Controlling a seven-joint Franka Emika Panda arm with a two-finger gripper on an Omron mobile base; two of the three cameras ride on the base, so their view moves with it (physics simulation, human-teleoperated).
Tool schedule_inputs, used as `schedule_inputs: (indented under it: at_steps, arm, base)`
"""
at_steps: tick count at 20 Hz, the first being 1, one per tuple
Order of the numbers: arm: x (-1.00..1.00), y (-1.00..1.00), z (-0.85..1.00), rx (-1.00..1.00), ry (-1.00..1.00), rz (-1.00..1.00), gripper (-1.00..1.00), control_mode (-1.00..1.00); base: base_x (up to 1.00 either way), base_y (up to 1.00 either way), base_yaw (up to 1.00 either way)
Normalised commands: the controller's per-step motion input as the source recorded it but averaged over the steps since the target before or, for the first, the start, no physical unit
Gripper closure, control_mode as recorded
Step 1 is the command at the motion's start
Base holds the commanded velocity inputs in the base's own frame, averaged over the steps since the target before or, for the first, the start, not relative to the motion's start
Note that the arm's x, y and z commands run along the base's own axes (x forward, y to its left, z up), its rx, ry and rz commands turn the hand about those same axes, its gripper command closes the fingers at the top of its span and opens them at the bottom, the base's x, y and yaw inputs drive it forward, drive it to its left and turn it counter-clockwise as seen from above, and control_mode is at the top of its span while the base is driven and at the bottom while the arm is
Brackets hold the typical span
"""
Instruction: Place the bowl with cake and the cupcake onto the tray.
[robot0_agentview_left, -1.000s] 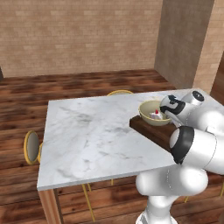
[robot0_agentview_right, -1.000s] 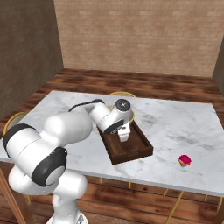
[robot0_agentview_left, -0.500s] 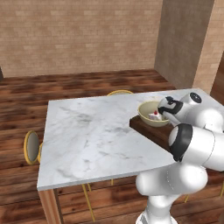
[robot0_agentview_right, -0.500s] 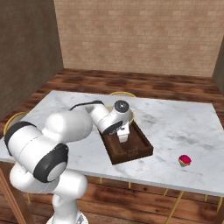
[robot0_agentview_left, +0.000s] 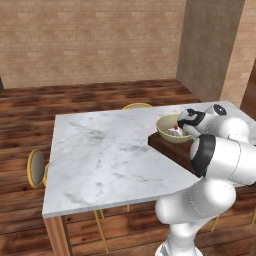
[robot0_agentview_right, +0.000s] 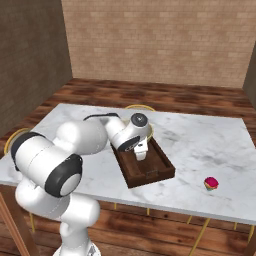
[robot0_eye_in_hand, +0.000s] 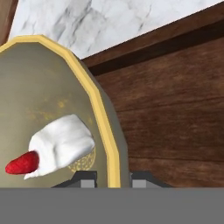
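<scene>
The gripper (robot0_eye_in_hand: 113, 177) is closed on the rim of the bowl (robot0_agentview_left: 172, 131), one fingertip (robot0_eye_in_hand: 85, 178) inside the yellow edge and the other outside it, with the rim pinched between them. In the hand view the bowl (robot0_eye_in_hand: 52, 113) shows its tan inside with the white cake slice (robot0_eye_in_hand: 61, 144) lying in it, a red berry (robot0_eye_in_hand: 22, 162) at the slice's end. Beyond the rim lies the dark wood floor of the tray (robot0_eye_in_hand: 175, 113), with its raised edge and the marble table (robot0_eye_in_hand: 87, 22) further off. From the left base view the bowl sits at the far end of the tray (robot0_agentview_left: 167, 149), over its wood; whether its bottom rests on the tray or hangs just above cannot be told. The cake (robot0_agentview_left: 174, 131) shows inside it, next to the dark hand. In the right base view the tray (robot0_agentview_right: 150, 170) lies near the middle of the table (robot0_agentview_right: 210, 145), angled, with its near part bare; the arm covers the far end there, and the yellow curve beside the hand could be the bowl's rim or a chair back. The cupcake (robot0_agentview_right: 211, 183) stands on the marble to the right of the tray, well apart from it, close to the table's near edge.
</scene>
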Motion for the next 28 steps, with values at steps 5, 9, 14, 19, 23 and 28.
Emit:
schedule_inputs:
  at_steps: [5, 9, 14, 19, 23, 28]
  arm:
    - [0.09, 0.0, -0.07, 0.0, 0.0, 0.0, 1.0, -1.0]
    - [0.06, 0.0, -0.09, 0.0, 0.0, 0.0, 1.0, -1.0]
    - [0.07, 0.0, -0.08, 0.0, 0.0, 0.0, 1.0, -1.0]
    - [0.03, 0.0, -0.03, 0.0, 0.0, 0.0, 1.0, -1.0]
    - [0.0, 0.0, 0.0, 0.0, 0.0, 0.0, 1.0, -1.0]
    - [0.0, 0.0, -0.01, 0.0, 0.0, 0.0, 1.0, -1.0]
  base:
    - [0.0, 0.0, 0.0]
    - [0.0, 0.0, 0.0]
    - [0.0, 0.0, 0.0]
    - [0.0, 0.0, 0.0]
    - [0.0, 0.0, 0.0]
    - [0.0, 0.0, 0.0]
